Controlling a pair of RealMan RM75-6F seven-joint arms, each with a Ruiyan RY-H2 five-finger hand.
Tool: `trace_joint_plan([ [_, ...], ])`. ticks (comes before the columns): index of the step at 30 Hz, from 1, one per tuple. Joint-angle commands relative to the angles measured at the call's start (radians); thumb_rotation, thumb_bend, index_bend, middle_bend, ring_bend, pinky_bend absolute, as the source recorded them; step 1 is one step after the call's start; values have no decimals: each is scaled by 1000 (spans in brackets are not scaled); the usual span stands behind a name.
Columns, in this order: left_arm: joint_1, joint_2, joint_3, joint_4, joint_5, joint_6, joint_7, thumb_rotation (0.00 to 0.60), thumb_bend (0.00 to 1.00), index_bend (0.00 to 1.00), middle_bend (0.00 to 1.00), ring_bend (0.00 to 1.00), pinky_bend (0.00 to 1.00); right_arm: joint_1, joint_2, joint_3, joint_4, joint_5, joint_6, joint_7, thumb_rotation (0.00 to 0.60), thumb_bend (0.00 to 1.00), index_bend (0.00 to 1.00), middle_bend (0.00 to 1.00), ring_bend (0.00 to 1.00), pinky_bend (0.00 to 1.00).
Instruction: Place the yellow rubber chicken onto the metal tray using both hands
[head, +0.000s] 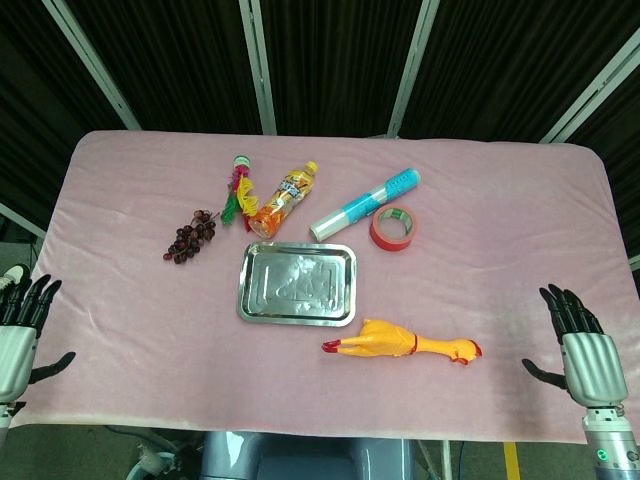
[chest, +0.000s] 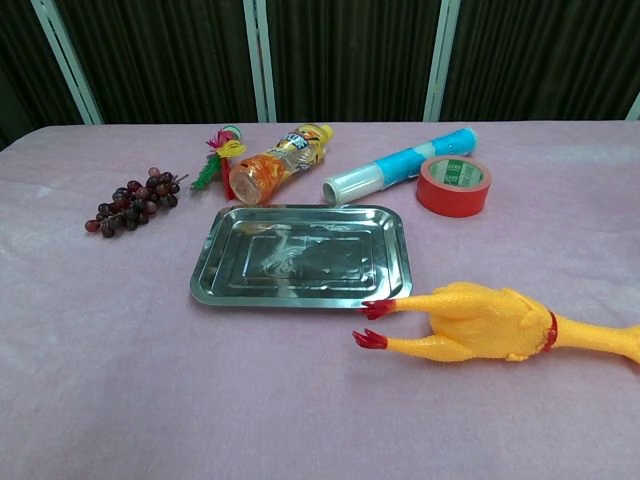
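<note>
The yellow rubber chicken (head: 400, 344) (chest: 480, 322) lies on its side on the pink cloth, red feet toward the tray, head toward the right. Just behind and left of it sits the metal tray (head: 247, 296) (chest: 209, 268), with nothing in it. My left hand (head: 18, 337) hovers at the table's near left corner, fingers spread and holding nothing. My right hand (head: 582, 350) is at the near right corner, fingers likewise spread and empty, well right of the chicken's head. Neither hand shows in the chest view.
Behind the tray lie a bunch of dark grapes (head: 190, 236), a feathered toy (head: 237, 190), an orange drink bottle (head: 282, 199), a blue-and-clear roll (head: 364, 204) and a red tape roll (head: 395, 228). Metal frame bars stand beyond the table's far edge.
</note>
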Motion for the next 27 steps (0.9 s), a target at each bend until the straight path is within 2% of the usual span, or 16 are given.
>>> trace_joint_plan([
  [1, 1, 4, 0, -3, 0, 0, -4, 600, 0, 29, 27, 0, 0, 2, 3, -1, 0, -5, -2, 5, 600, 24, 0, 77, 66, 204],
  [9, 3, 13, 0, -9, 2, 1, -5, 600, 0, 37, 27, 0, 0, 40, 19, -24, -24, -59, -56, 23, 600, 24, 1, 86, 85, 204],
  [17, -8, 29, -6, -17, 16, -2, -9, 600, 0, 37, 26, 0, 0, 136, 7, -42, -36, -94, -210, 11, 600, 24, 71, 127, 108, 217],
  [27, -23, 57, -15, -36, 14, -18, 10, 600, 0, 39, 22, 0, 0, 250, -48, -55, -11, -65, -411, -11, 600, 24, 140, 168, 136, 223],
])
